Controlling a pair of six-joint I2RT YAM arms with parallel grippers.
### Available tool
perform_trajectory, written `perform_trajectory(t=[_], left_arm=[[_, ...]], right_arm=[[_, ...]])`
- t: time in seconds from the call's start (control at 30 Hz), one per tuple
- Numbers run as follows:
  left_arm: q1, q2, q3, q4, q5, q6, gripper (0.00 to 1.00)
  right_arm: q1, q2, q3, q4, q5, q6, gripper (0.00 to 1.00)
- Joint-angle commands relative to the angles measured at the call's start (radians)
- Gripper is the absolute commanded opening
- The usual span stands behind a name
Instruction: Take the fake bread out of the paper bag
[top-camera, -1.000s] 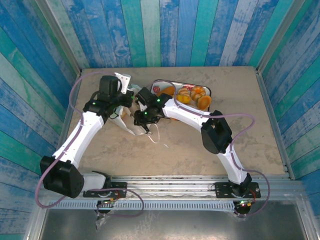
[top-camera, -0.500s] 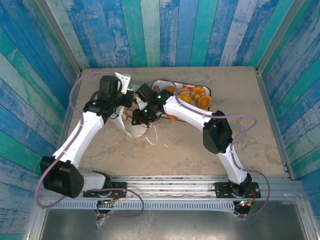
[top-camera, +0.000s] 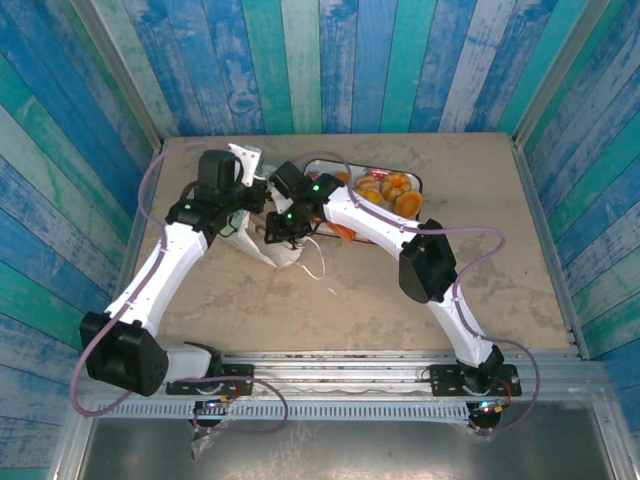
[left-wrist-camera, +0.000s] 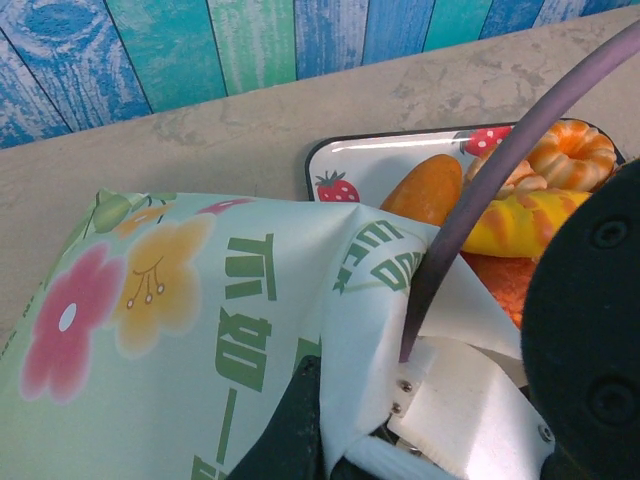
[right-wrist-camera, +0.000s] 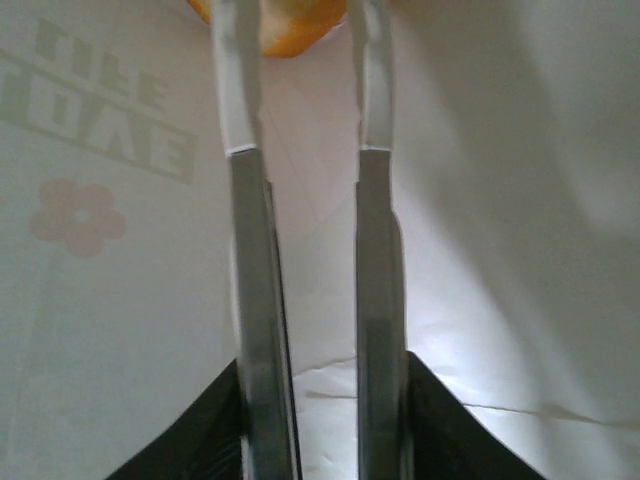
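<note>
- Paper bag (top-camera: 270, 255) lay slumped on its side at the left-centre of the bench (top-camera: 400, 290), and it had not been fully emptied.
- Strawberry-print tray (left-wrist-camera: 380, 165) sat just beside the bag, to its far right. It carried several pieces of fake bread (top-camera: 385, 190), so most of the job looked done.
- Left claw (top-camera: 252, 197) was clenched at the bag's far rim, apparently pinching the paper to keep the mouth open.
- Right claw (right-wrist-camera: 298, 12) reached deep inside the bag with its jaws a little apart.
- One orange roll (right-wrist-camera: 290, 40) lay at that claw's tips against the bag's inner end. Whether it was grasped or only touched could not be told.
- What remained, in my judgement, was to grip that roll, draw it out and set it with the others. Any further pieces in the bag's folds could not be seen.
</note>
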Motion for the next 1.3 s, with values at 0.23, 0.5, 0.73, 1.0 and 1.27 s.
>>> perform_trajectory(t=[0.23,0.5,0.73,1.0,1.27], left_arm=[[-0.005,0.004,0.017,0.006,0.009,-0.02,0.0],[-0.006,0.009,0.003,0.013,-0.089,-0.05,0.0],[-0.006,0.006,-0.005,0.029,-0.141,-0.076,0.0],[-0.006,0.006,-0.036,0.053,-0.182,-0.084,0.0],[-0.006,-0.007,-0.068,0.087,-0.148,-0.081,0.0]], right_arm=[[-0.017,-0.025,0.001,0.007,0.059,0.008,0.08],[-0.01,-0.132,-0.101,0.025,0.073,0.005,0.01],[-0.007,-0.217,-0.218,0.072,0.064,0.015,0.01],[-0.005,-0.302,-0.281,0.096,0.067,-0.003,0.0],[-0.01,-0.309,-0.298,0.099,0.043,0.02,0.08]])
